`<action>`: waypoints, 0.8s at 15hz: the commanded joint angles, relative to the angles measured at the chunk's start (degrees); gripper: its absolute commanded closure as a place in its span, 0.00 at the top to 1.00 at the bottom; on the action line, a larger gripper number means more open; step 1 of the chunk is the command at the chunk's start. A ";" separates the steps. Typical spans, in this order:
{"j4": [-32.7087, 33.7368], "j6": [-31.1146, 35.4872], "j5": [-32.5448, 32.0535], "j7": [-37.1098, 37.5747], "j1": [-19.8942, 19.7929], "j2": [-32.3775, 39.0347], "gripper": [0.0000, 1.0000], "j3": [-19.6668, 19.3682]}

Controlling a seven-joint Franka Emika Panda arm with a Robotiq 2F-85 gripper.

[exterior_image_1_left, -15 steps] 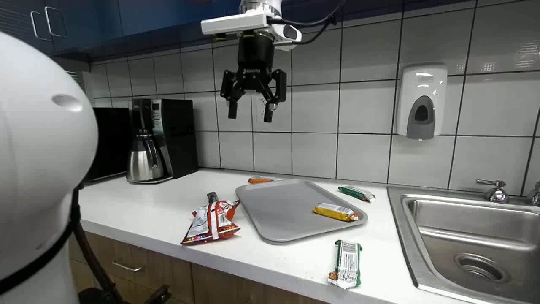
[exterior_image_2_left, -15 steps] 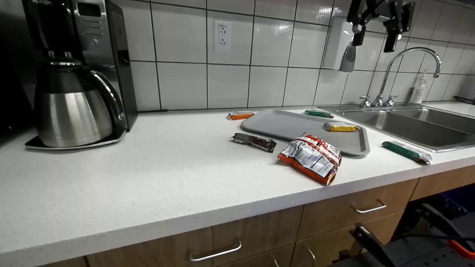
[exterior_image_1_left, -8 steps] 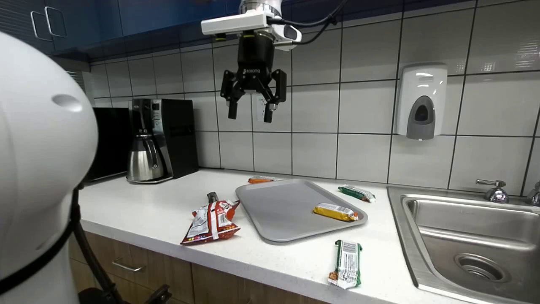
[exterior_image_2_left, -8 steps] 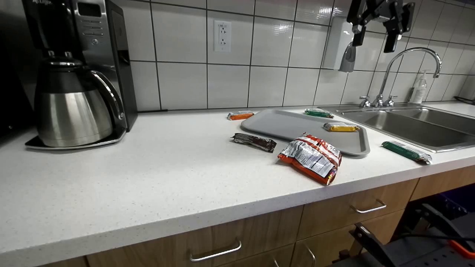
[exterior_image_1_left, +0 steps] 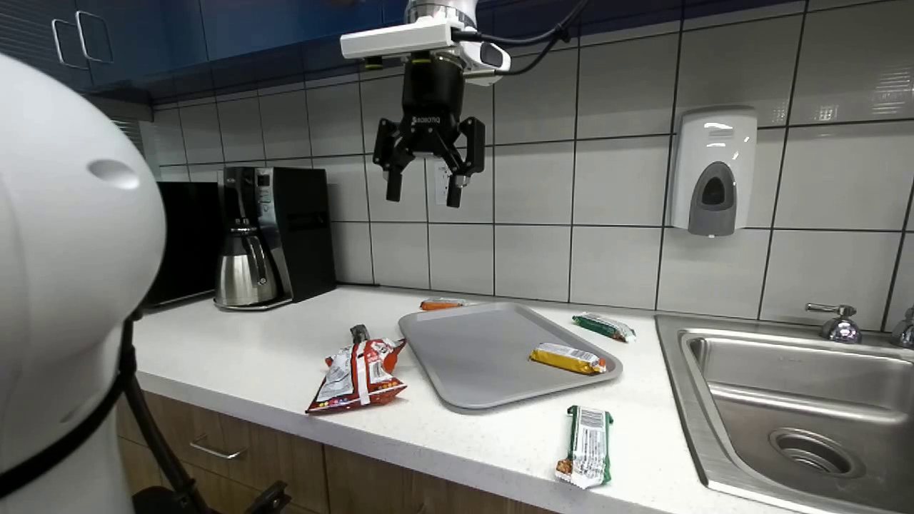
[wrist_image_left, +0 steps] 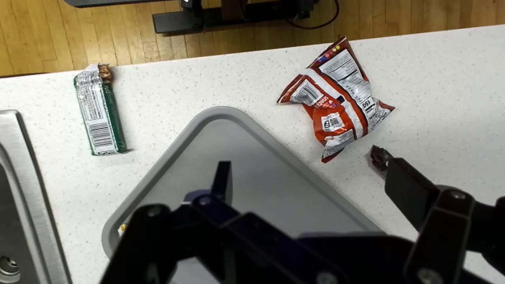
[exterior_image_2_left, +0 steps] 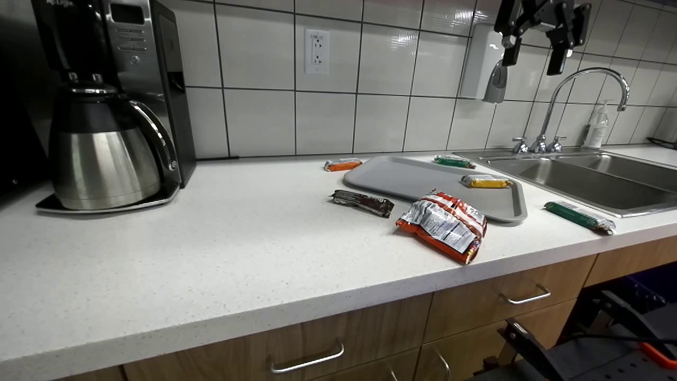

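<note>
My gripper (exterior_image_1_left: 423,197) hangs high above the counter, its fingers spread and nothing between them. Below it lies a grey tray (exterior_image_1_left: 478,350) with a yellow-wrapped bar (exterior_image_1_left: 566,358) on it. A red and white snack bag (exterior_image_2_left: 444,222) rests beside the tray, close to a dark brown bar (exterior_image_2_left: 365,203). In the wrist view a finger (wrist_image_left: 410,189) covers most of that brown bar (wrist_image_left: 380,157). One green bar (wrist_image_left: 100,114) is near the counter's front edge; another green bar (exterior_image_1_left: 604,327) lies by the back wall. Behind the tray sits an orange bar (exterior_image_2_left: 342,165).
A coffee maker (exterior_image_1_left: 300,232) with a steel carafe (exterior_image_2_left: 106,159) stands at the left in both exterior views. To the right is a steel sink (exterior_image_1_left: 807,400) with a faucet (exterior_image_2_left: 582,74). A soap dispenser (exterior_image_1_left: 716,171) is on the tiled wall; blue cabinets (exterior_image_1_left: 271,28) hang overhead.
</note>
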 commanded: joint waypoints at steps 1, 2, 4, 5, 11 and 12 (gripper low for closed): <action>-0.20 -0.05 0.21 -0.26 -0.95 -0.21 1.00 0.89; -0.59 0.08 -0.01 -0.18 -0.98 -0.56 1.00 0.99; -1.48 0.29 -0.62 -0.11 -1.13 -1.36 1.00 1.16; -2.25 0.82 -1.24 0.15 -1.29 -1.87 1.00 1.31; -4.93 1.36 -1.56 0.77 -2.05 -2.81 1.00 0.86; -5.53 1.71 -1.74 0.89 -2.38 -3.02 1.00 0.75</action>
